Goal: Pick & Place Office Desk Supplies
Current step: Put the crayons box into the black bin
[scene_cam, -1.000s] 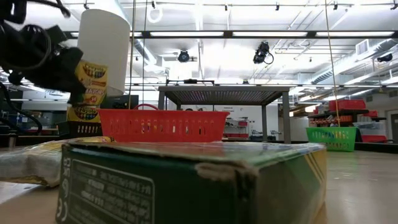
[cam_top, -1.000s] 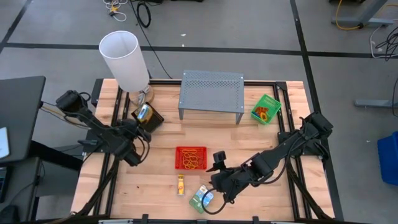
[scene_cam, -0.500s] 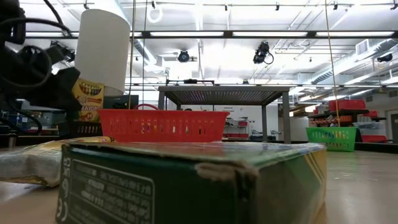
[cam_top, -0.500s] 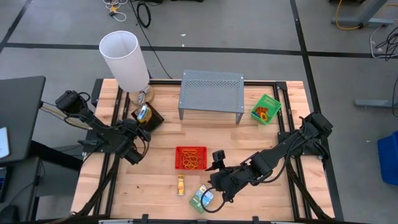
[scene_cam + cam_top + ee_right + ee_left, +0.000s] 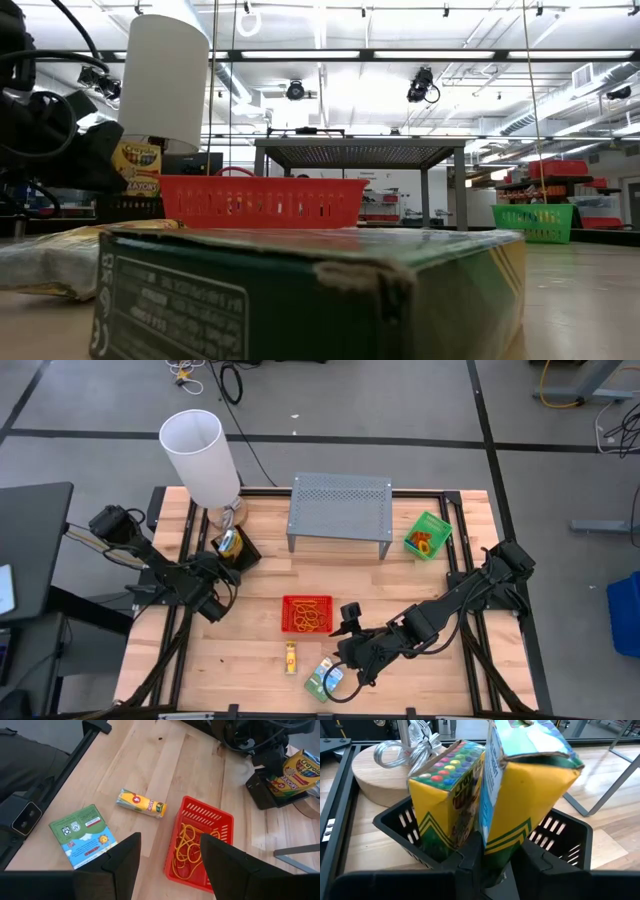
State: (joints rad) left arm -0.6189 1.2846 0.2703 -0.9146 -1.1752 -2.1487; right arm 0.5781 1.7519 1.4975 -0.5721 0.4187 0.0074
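Observation:
A black box [image 5: 565, 837] stands by the lamp's wooden base at the far left, with one yellow-green crayon box [image 5: 447, 795] leaning inside it. My left gripper [image 5: 502, 862] is shut on a second crayon box [image 5: 532, 785], whose lower end dips inside the black box's rim; the low view shows this crayon box [image 5: 140, 165] too. My right gripper [image 5: 167, 855] hangs open above the near middle of the table. Below it lie a green-blue packet [image 5: 82, 835], a small yellow pack [image 5: 141, 802] and the red tray [image 5: 197, 847] with rubber bands. My left gripper pinches the lower end [image 5: 500, 847] of the second crayon box between its two fingers [image 5: 470, 862]. The fingers come slanting down from the table's near left. The box stands tilted, its torn top up and its bottom within the black box; I cannot tell whether it rests there.
The tall white lampshade [image 5: 200, 455] stands just beyond the black box. The grey perforated stand [image 5: 340, 510] is at the far middle, with a green tray [image 5: 428, 535] to its right. A green carton [image 5: 300, 290] fills the low view's foreground.
My left gripper has come down toward the black box with the crayon box still in its hold. The crayon box has sunk beside the other one. My right arm has kept still.

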